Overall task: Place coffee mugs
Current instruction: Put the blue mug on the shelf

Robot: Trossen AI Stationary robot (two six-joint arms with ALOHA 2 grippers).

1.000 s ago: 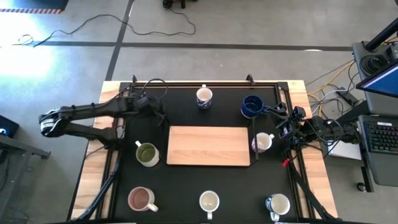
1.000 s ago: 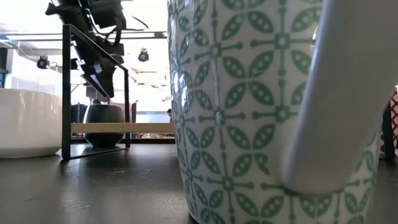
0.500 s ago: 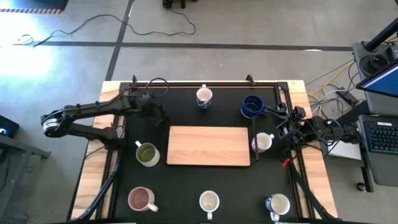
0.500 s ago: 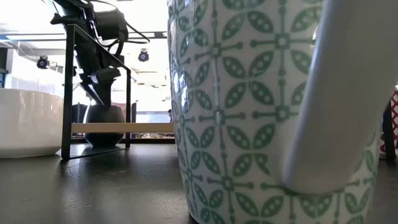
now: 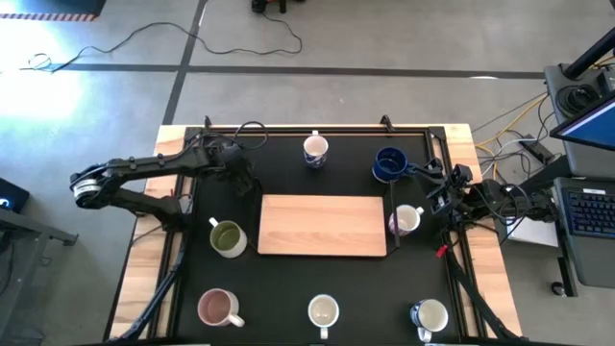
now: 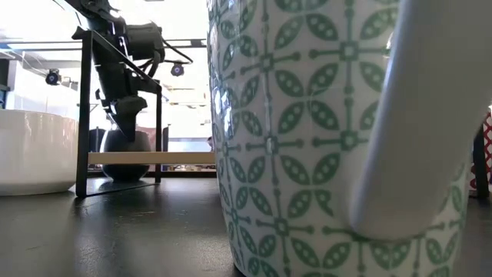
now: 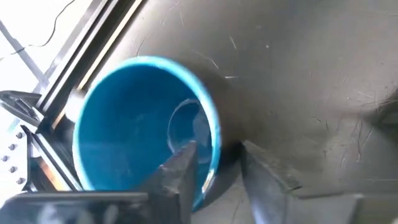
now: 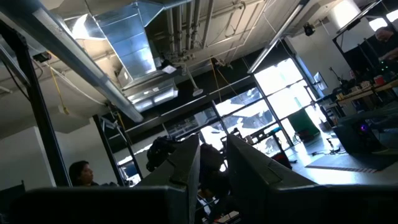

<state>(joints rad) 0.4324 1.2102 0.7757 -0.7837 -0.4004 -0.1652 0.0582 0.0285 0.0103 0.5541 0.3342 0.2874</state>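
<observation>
A blue mug [image 7: 137,118] stands upright on the black tabletop at the far left, just off the wooden board's [image 5: 322,226] far left corner. My left gripper [image 7: 217,149] is down over it, open around its wall. In the low view it shows as a dark mug [image 6: 127,158] beneath the left gripper [image 6: 123,127]. Several more mugs stand around the board: patterned white [image 5: 315,149], dark blue [image 5: 389,163], white [image 5: 405,219], olive green [image 5: 228,237], pink [image 5: 217,308]. My right gripper [image 8: 211,140] waits at the right edge, tipped upward, its fingers slightly apart on nothing. My left gripper straddles the blue mug's wall at the rim [image 7: 211,143], one finger [image 7: 180,174] inside the cup and the other [image 7: 267,180] outside. It comes steeply from above, slanting in from the table's left. The mug stands upright with its base on the tabletop.
Two further mugs stand along the near edge: white [image 5: 323,311] and white with a dark outside [image 5: 430,315]. A green-patterned mug [image 6: 323,138] fills the low view close up. A black frame rail [image 5: 317,130] borders the table. The board's top is bare.
My left gripper has gone down and a little toward the table's right and near side, rolling at the wrist, and has settled onto the blue mug, which stays in place on the table. My right arm has kept still.
</observation>
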